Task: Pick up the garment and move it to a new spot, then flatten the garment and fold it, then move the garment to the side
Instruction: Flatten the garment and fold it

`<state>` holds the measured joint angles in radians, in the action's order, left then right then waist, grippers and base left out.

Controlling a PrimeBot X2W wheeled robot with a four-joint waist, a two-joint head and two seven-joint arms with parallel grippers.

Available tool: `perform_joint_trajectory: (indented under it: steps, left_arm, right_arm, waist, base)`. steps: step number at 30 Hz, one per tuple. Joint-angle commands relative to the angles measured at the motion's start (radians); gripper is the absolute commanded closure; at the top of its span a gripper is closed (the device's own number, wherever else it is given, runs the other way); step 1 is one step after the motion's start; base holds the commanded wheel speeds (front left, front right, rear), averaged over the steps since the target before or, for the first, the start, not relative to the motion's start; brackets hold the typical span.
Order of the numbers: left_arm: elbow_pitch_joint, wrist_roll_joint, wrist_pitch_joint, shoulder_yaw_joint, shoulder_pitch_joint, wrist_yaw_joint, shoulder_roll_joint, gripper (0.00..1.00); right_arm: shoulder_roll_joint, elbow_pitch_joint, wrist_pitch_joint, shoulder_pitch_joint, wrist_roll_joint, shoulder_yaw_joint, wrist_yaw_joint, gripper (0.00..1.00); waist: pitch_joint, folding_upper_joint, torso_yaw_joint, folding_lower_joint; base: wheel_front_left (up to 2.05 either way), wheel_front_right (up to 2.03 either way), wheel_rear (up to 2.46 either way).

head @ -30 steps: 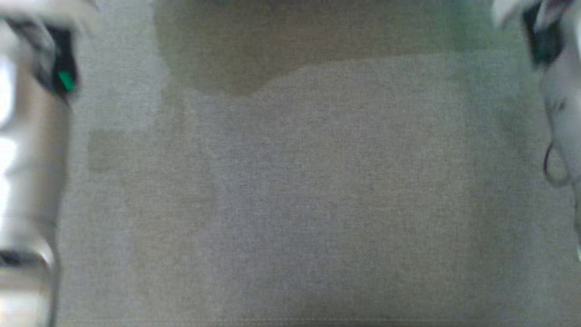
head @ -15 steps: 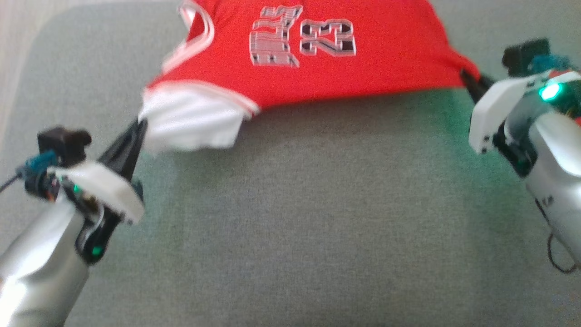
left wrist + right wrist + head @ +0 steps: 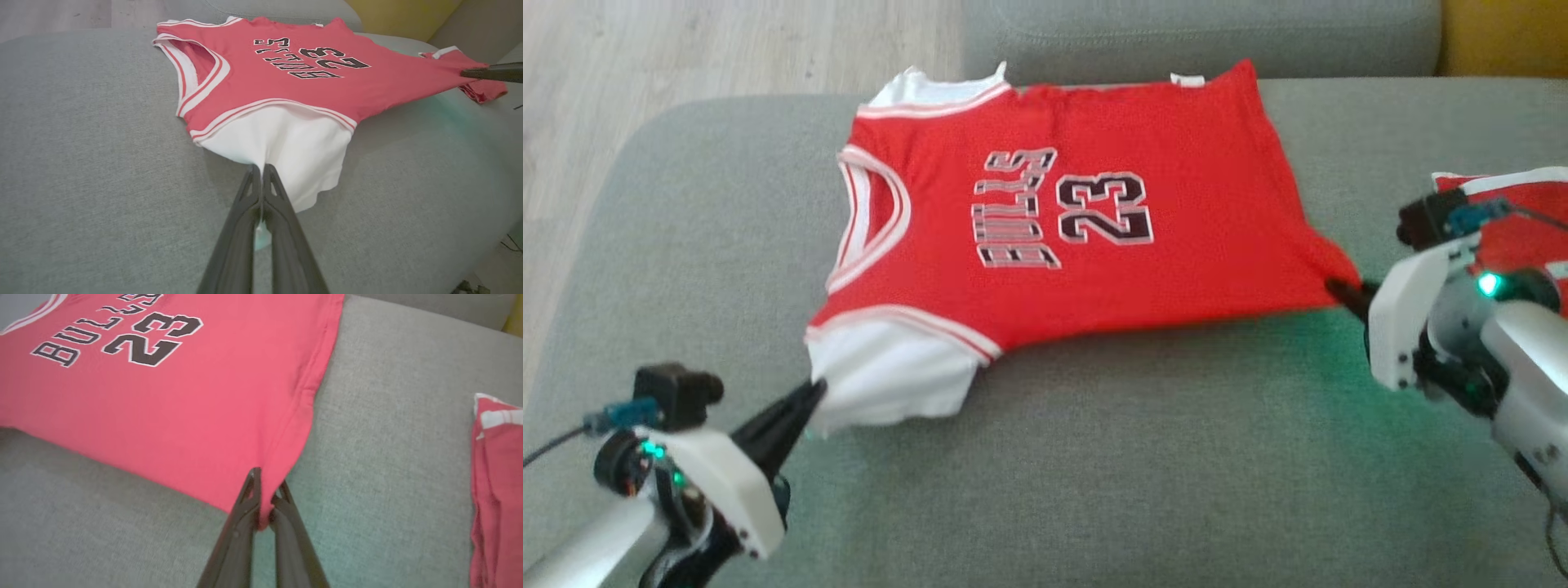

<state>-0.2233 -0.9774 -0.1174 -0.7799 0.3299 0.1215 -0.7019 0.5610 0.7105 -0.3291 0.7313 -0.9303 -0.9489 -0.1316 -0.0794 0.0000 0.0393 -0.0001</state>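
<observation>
The garment (image 3: 1094, 220), a red jersey with white sleeves, is spread print-up across the grey sofa cushion (image 3: 1094, 474), towards its back edge. The left gripper (image 3: 815, 389) is clenched on the edge of the white sleeve (image 3: 890, 384). The right gripper (image 3: 1338, 288) is clenched on the red hem corner at the opposite side, and the near edge is drawn taut between them.

The cloth is judged light, soft and limp. It can be expected to sag and crease wherever it is unsupported, and to drag on the rough upholstery rather than slide. Corners and seamed edges are judged the surest holds, as doubled fabric is less likely to slip from thin fingers. A second red garment (image 3: 494, 477) is seen folded to the right, apart from the jersey.
</observation>
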Motion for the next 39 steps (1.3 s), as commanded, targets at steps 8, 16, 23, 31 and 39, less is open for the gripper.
perform_joint_trajectory:
  steps: [8,16,23,31,39]
  left_arm:
    - [0.162,-0.021,-0.003,0.06,-0.013,-0.066,-0.099,1.0]
    - [0.186,-0.077,-0.008,0.104,0.039,-0.079,-0.068,1.0]
    - [0.134,-0.125,-0.035,0.142,0.127,-0.071,-0.039,1.0]
    - [0.036,-0.109,-0.084,0.137,0.26,-0.055,-0.007,1.0]
    - [-0.088,-0.084,-0.12,0.121,0.394,-0.04,0.045,1.0]
  right_arm:
    - [0.115,-0.146,-0.052,-0.047,-0.067,-0.044,0.001,1.0]
    - [0.102,-0.168,-0.049,-0.012,-0.058,-0.03,0.001,1.0]
    - [0.075,-0.156,-0.053,0.048,-0.033,-0.019,0.001,1.0]
    - [0.04,-0.099,-0.059,0.127,-0.02,-0.008,0.001,1.0]
    - [0.001,-0.034,-0.053,0.208,-0.004,-0.007,0.001,1.0]
  waist:
    - [0.007,0.0,-0.015,0.0001]
    - [-0.039,0.0,-0.025,0.0001]
    - [-0.101,0.0,-0.03,0.0001]
    - [-0.161,0.0,-0.027,0.0001]
    - [-0.214,0.0,-0.025,0.0001]
  base:
    - [0.0,0.0,0.0]
    - [0.0,0.0,0.0]
    - [0.0,0.0,0.0]
    - [0.0,0.0,0.0]
    - [0.0,0.0,0.0]
